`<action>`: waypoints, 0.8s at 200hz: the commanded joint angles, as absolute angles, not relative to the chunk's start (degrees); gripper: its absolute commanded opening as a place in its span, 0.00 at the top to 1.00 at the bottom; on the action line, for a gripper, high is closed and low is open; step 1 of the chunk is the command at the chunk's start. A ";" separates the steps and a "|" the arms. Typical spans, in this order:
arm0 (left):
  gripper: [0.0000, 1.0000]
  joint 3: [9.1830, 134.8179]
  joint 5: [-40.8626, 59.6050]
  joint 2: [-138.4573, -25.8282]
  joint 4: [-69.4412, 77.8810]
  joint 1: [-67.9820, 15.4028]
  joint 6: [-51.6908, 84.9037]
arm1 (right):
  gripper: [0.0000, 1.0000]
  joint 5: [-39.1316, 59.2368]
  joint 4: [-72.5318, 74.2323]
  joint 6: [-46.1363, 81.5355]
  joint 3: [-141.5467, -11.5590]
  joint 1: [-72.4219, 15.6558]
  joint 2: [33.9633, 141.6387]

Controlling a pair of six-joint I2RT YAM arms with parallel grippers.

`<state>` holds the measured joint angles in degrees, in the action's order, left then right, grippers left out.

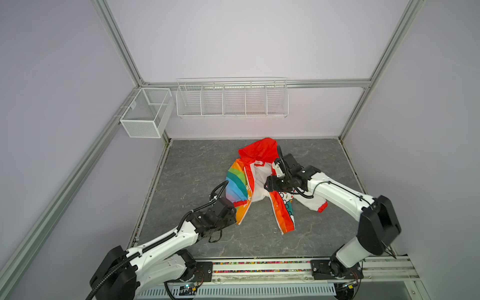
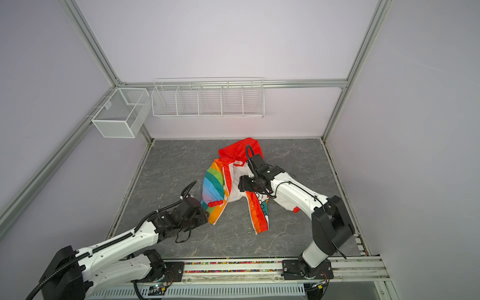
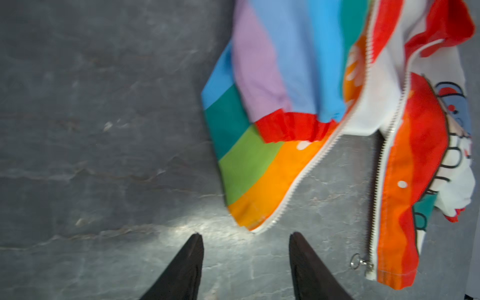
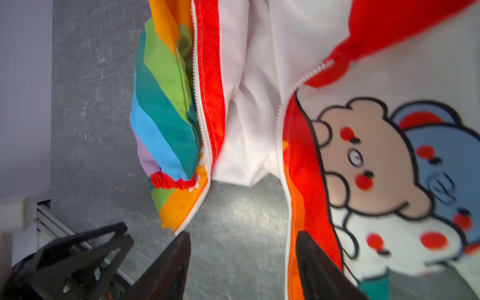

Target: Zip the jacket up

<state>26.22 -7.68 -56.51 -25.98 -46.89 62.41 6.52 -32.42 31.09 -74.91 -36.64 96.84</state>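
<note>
The jacket (image 1: 259, 187) lay open and unzipped on the grey marbled desk (image 1: 197, 166), crumpled, with its white lining (image 4: 249, 104) facing up between the two front edges. Its red hood (image 1: 259, 150) sat beyond the right pincer (image 4: 243, 233), on the far side from the robot. One half was striped in purple, blue, teal, green and orange, with a sleeve folded across it that ended in a gathered red cuff (image 3: 293, 127). The other half was white, printed with a cartoon bear (image 4: 368, 161) and edged in red and orange. White zipper teeth (image 3: 306, 166) ran down both front edges, which splayed apart in a V.

The left pincer (image 3: 245, 233) stood about half open with nothing in it, low over bare desk; the rainbow half's bottom corner lay just ahead of its tips, and the slider (image 3: 363, 262) with its metal ring lay off to its right.

The right pincer was spread wide and gripped nothing, hanging over the gap between the two edges. One fingertip (image 4: 304, 241) overlapped the orange edge of the bear half; whether it touched the cloth could not be told.
</note>
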 commanded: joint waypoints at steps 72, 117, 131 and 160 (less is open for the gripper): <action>0.41 18.19 -3.16 -55.50 -9.05 -42.10 71.54 | 0.32 1.37 -35.33 28.74 -99.22 -37.90 120.74; 0.41 18.24 -1.68 -63.76 -2.69 -42.10 71.72 | 0.30 2.98 -36.75 29.44 -107.01 -37.99 127.84; 0.43 18.45 -1.32 -65.88 -0.90 -42.03 71.55 | 0.30 3.03 -37.58 29.44 -109.34 -38.10 129.87; 0.70 19.80 -0.03 -70.31 1.49 -41.92 71.13 | 0.29 2.43 -38.82 29.46 -113.39 -38.27 133.19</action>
<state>18.76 -1.54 -66.85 0.38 -42.28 71.20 2.63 -36.10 29.56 -110.10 -37.78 130.87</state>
